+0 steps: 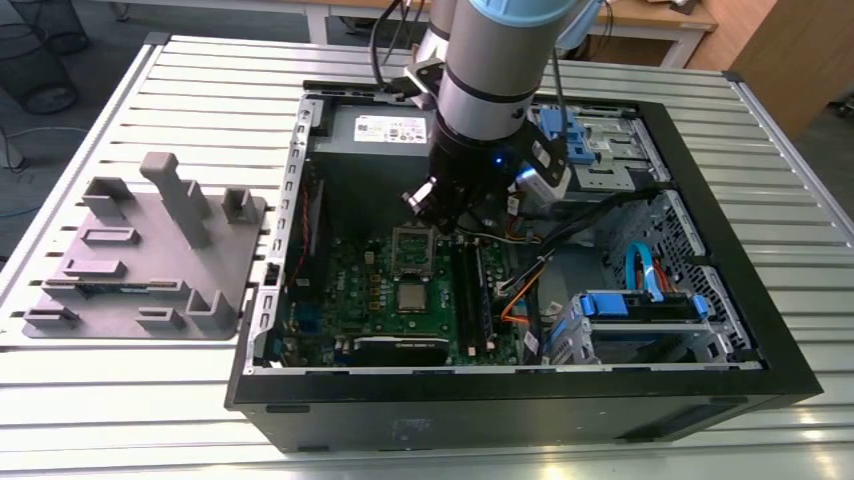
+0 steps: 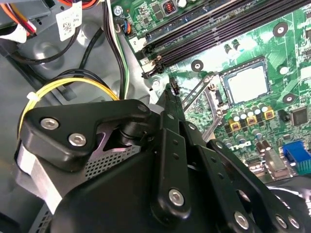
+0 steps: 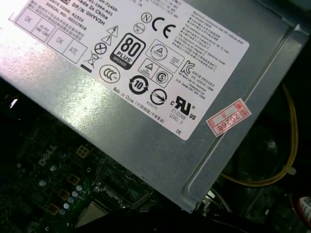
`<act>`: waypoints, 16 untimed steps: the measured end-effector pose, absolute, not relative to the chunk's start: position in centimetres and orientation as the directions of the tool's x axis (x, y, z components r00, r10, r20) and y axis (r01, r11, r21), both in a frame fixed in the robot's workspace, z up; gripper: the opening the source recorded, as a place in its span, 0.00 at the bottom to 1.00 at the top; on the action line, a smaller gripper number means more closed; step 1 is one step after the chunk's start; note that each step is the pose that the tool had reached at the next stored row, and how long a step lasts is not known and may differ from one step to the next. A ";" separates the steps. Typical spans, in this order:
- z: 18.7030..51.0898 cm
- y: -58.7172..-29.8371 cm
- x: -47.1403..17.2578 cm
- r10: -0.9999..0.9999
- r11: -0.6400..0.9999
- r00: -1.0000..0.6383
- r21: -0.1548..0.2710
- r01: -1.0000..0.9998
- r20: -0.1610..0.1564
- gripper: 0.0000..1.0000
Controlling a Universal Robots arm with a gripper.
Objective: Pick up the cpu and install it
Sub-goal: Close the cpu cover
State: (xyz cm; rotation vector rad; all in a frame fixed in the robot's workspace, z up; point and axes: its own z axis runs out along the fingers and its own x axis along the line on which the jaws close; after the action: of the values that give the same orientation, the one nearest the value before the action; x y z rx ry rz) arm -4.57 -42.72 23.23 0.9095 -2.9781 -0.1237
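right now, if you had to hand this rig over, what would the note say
Gripper: hangs inside the open pc case, low over the motherboard and beside the socket, touching nothing that can be seen.
The cpu: lies flat in the socket, silvery top up, apart from the gripper.
Done: the chip looks placed.
Left: the socket's metal frame appears raised, not closed over the chip.
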 end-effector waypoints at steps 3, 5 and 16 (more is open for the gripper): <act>23.2 -42.7 -4.6 -0.601 0.797 -0.800 0.083 -0.598 0.001 0.11; 23.2 -42.7 -4.6 -0.626 0.777 -0.780 0.083 -0.624 0.001 0.11; 23.3 -42.7 -4.6 -0.710 0.702 -0.704 0.083 -0.707 0.001 0.11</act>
State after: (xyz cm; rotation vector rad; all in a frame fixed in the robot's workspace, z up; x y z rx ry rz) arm -4.56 -42.71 23.27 1.1944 -2.8676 -0.1188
